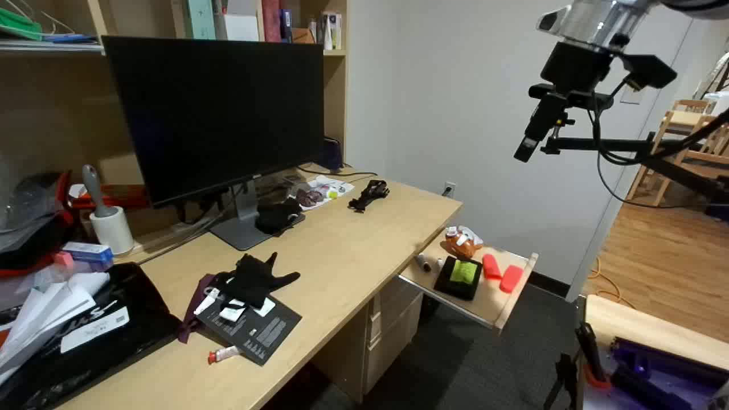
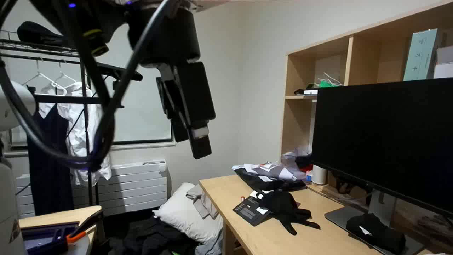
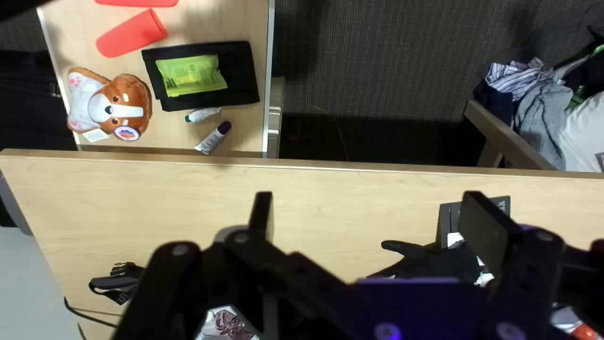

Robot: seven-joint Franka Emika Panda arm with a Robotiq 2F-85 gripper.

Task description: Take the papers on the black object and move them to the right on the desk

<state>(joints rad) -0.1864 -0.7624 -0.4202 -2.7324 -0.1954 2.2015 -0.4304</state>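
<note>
Desk [image 1: 353,247], light wood | black bag [image 1: 108,356] | dark printed card [image 1: 270,333] | monitor stand [image 1: 242,233] | black strap [image 1: 370,195] | red-capped tube [image 1: 225,354]

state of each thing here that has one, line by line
hand, open, empty
papers, piled loosely on the black bag
black bag, lying on the desk
monitor, screen dark
drawer, pulled out
lint roller, upright, handle up
black glove, lying partly over the dark card
plush dog, lying face up in the drawer

Pale walls [image 1: 484,114] rise above dark carpet [image 1: 501,356]; wood floor [image 1: 672,245] runs beneath chairs [image 1: 699,155]. A radiator [image 2: 138,186] stands below a sill [image 2: 141,145], near a clothes rack [image 2: 42,47]. Wood shelves [image 2: 299,122] stand beside a wall.
</note>
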